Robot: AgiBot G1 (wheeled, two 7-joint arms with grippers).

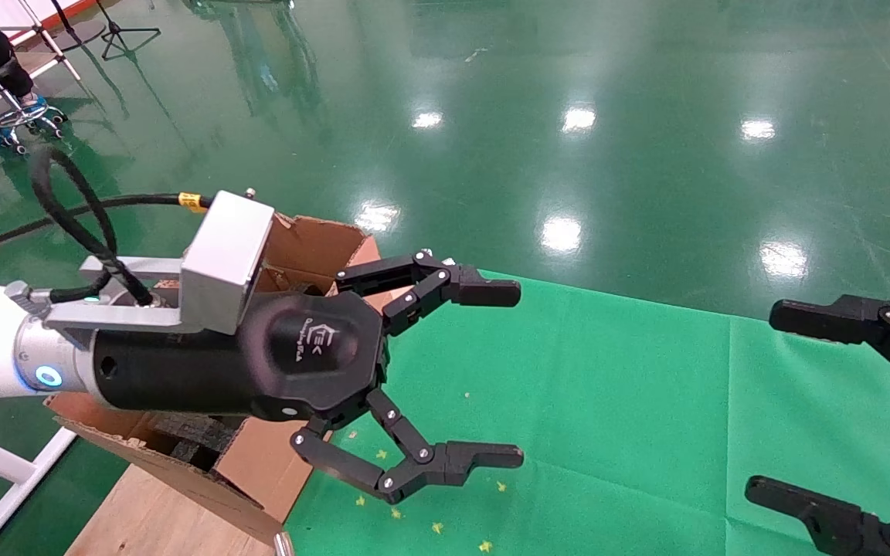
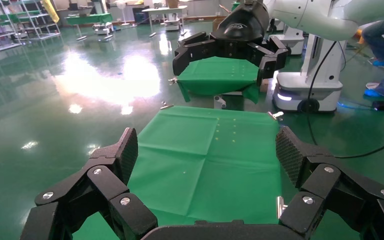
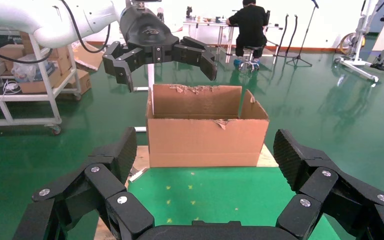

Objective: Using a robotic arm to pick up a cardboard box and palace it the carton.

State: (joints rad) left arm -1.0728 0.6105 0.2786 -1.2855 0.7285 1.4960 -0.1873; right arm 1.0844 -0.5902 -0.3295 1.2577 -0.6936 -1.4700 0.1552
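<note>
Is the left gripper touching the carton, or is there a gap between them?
Apart. In the right wrist view the left gripper hangs open above the carton, with green floor visible between its fingertips and the torn rim.

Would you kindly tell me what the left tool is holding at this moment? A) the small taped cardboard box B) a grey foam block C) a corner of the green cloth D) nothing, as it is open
D: the left tool hangs wide open over the green cloth beside the carton, with nothing between its fingers.
</note>
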